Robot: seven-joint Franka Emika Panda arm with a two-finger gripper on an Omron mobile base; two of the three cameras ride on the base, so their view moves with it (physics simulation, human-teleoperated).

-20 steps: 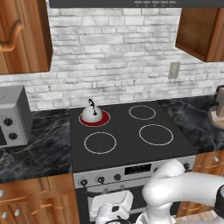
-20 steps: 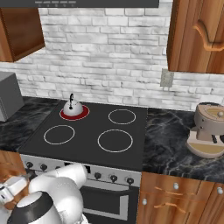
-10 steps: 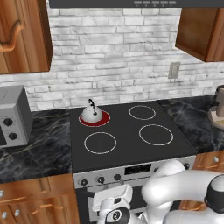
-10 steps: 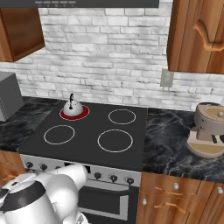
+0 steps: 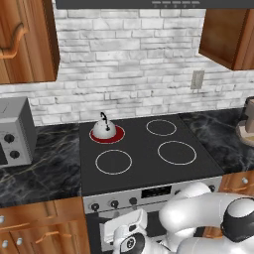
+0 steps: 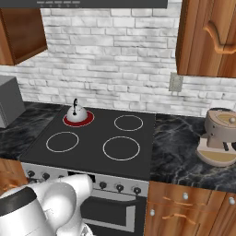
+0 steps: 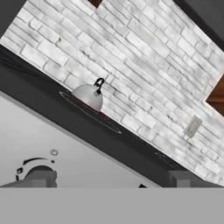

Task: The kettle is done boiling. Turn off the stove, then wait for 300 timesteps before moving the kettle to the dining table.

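The small silvery kettle (image 5: 104,130) (image 6: 76,113) (image 7: 89,96) stands on the stove's back left burner, whose ring glows red. The stove (image 5: 149,163) (image 6: 97,156) is a black glass cooktop with a stainless front and black knobs (image 5: 114,203) (image 6: 120,187). My gripper (image 5: 124,227) (image 7: 111,180) hangs low in front of the stove's control panel, open and holding nothing. In the hand view one knob (image 7: 35,168) sits just past the left fingertip (image 7: 42,177), with the grey panel stretching above it. The dining table is out of view.
A grey microwave (image 5: 14,136) stands on the dark marble counter left of the stove. A tan coffee machine (image 6: 220,137) (image 5: 248,124) stands on the counter at the right. Wooden cabinets hang above both sides, and drawers flank the oven.
The hand has risen slightly toward the stove's front panel, and the arm's elbow has shifted only slightly in the lower part of both base views. Kettle and red burner are unchanged.
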